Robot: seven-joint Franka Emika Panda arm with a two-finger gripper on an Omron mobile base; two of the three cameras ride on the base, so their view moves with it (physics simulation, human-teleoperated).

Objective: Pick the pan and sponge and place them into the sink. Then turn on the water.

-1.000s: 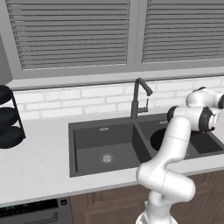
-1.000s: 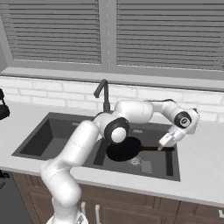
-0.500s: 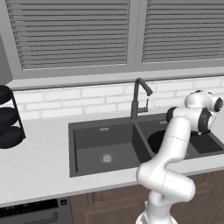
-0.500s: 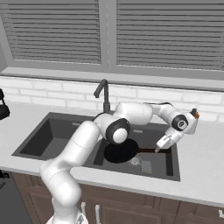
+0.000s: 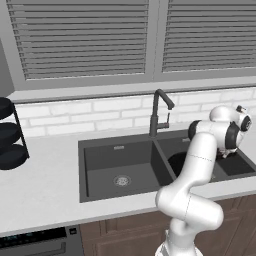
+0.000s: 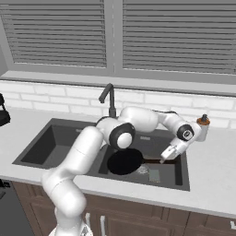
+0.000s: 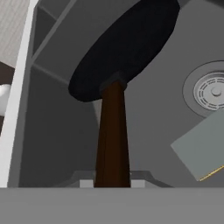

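Note:
The dark round pan [image 6: 124, 161] is in the right basin of the dark grey sink [image 6: 55, 138], and its brown handle [image 6: 152, 161] points right. My gripper [image 6: 165, 158] is shut on the middle of that handle. In the hand view the handle [image 7: 113, 135] runs up from between my fingertips [image 7: 87, 183] to the pan [image 7: 127, 43]. The sponge [image 6: 154, 175] lies flat on the basin floor beside the round drain [image 7: 214, 92], grey-green side up [image 7: 203, 146]. In the left base view my arm hides most of the pan [image 5: 176, 162]. No water runs from the faucet [image 6: 109, 99].
A small bottle with a brown cap [image 6: 203, 128] stands on the counter right of the sink. The black wire rack [image 5: 10, 135] stands at the far left. The left basin [image 5: 100, 172] holds only its drain. Window blinds and a brick backsplash lie behind the faucet [image 5: 159, 112].
My gripper has come down and toward the sink's middle with the pan, lowering it deeper into the right basin. The sponge has stayed put.

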